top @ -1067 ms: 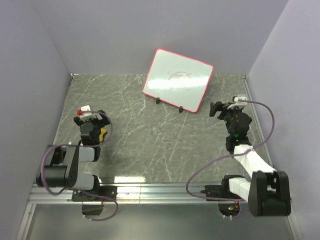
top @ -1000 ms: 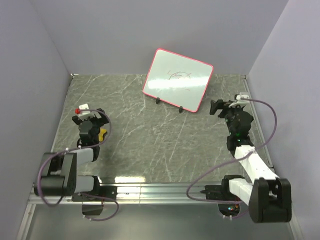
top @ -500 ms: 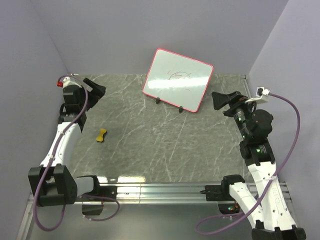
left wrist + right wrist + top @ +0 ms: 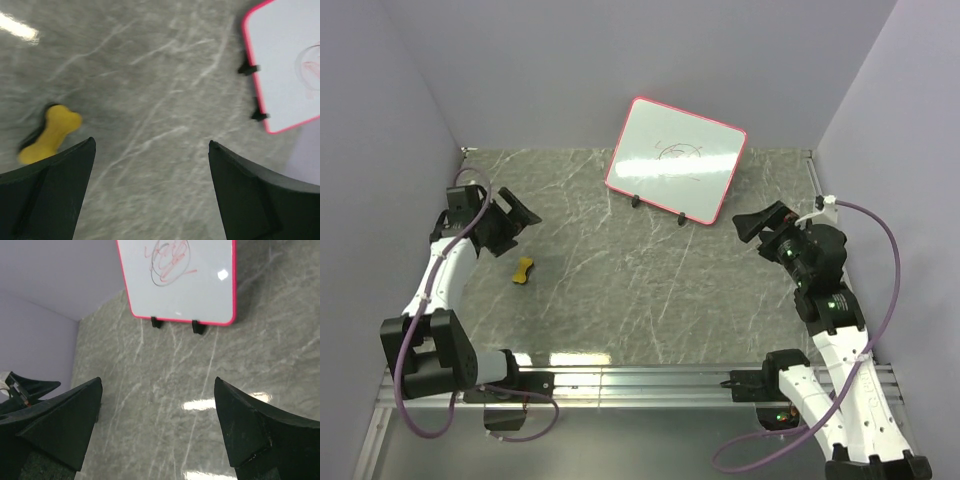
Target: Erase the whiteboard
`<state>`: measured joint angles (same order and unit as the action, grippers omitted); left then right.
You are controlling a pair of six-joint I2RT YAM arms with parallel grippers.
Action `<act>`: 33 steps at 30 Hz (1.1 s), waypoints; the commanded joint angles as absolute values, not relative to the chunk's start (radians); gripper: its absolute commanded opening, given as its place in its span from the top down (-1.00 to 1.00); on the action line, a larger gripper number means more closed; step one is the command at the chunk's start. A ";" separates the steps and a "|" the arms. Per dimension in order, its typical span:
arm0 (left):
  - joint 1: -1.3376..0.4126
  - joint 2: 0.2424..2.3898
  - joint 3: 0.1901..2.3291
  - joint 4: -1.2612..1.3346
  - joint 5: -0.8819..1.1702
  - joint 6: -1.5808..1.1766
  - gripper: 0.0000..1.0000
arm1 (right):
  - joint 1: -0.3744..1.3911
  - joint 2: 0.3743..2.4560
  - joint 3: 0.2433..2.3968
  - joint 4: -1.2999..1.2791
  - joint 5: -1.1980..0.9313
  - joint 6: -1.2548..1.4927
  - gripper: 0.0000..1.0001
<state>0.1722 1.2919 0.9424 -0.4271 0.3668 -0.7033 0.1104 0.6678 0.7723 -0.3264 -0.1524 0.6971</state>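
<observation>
The whiteboard (image 4: 676,160) stands near the right end effector (image 4: 748,228), not touching.

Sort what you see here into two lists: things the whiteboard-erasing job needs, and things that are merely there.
Belongs to the job:
- whiteboard, propped at the back, scribbles on it
- yellow eraser, lying loose on the left side

Merely there:
- marbled table
- plain walls
</observation>
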 commanded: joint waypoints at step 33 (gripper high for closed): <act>0.075 1.605 0.905 -0.520 0.071 -0.453 -0.89 | 0.219 0.658 0.727 -0.578 -0.077 0.558 -0.93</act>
<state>0.0814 1.5887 0.9089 -0.5194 0.0849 -0.4648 0.2119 0.6750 0.7490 -0.5827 -0.1009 0.5755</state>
